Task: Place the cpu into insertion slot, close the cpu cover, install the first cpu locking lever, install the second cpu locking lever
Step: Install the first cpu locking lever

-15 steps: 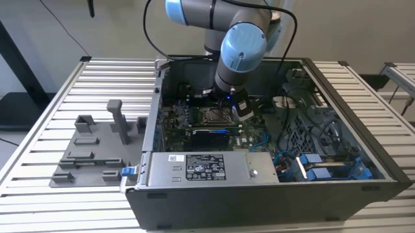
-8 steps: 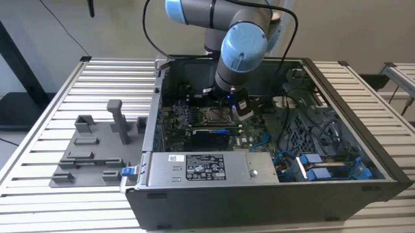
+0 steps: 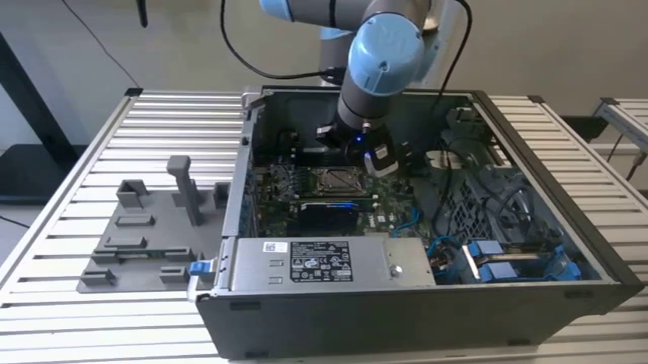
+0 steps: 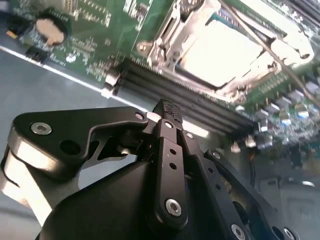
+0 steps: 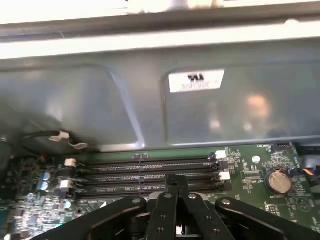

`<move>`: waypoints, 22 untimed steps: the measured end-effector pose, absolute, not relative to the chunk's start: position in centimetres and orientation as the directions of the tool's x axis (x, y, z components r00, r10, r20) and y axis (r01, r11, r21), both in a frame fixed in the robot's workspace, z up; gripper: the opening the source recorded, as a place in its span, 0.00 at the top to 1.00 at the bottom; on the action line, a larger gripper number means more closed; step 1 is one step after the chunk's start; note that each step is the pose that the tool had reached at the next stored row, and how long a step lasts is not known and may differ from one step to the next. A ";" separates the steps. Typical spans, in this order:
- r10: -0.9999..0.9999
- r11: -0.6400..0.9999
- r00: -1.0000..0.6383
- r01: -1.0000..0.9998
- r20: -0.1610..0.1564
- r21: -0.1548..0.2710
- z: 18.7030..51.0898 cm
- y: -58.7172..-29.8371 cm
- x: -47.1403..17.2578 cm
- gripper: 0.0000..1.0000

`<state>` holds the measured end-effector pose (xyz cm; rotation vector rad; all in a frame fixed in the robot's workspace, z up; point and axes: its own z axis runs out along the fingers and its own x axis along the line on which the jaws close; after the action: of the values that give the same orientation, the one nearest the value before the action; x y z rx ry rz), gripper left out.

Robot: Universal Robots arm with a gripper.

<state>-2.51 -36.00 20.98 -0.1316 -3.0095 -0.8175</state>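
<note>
The cpu (image 4: pixel 225 50) lies flat in the insertion slot (image 3: pixel 335 180) on the green board, its silver face glaring bright. The cpu cover (image 4: pixel 165 42), a silvery frame, lies around the chip's edges. A thin lever rod (image 4: pixel 272 55) runs slantwise along one side of the socket. My gripper (image 3: pixel 382 161) hangs inside the open computer case, just behind the socket in the exterior view. Its black fingers meet at the tips in both wrist views (image 4: pixel 167 108) (image 5: pixel 175 181), with nothing between them. They hover over the dark memory slots (image 5: pixel 145 172), apart from the socket.
The case's grey wall (image 5: pixel 150 110) rises close behind the memory slots. A labelled power-supply box (image 3: pixel 303 262) fills the case's near side. Blue cables and connectors (image 3: pixel 496 258) lie at the exterior view's right. A grey fixture plate (image 3: pixel 152 227) with upright blocks sits outside the case.
</note>
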 end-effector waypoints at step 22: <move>0.096 0.950 -0.995 0.098 0.023 0.296 23.6 -36.0 -2.4 0.89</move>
<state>-2.44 -35.99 23.61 -0.1542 -3.0939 -0.4697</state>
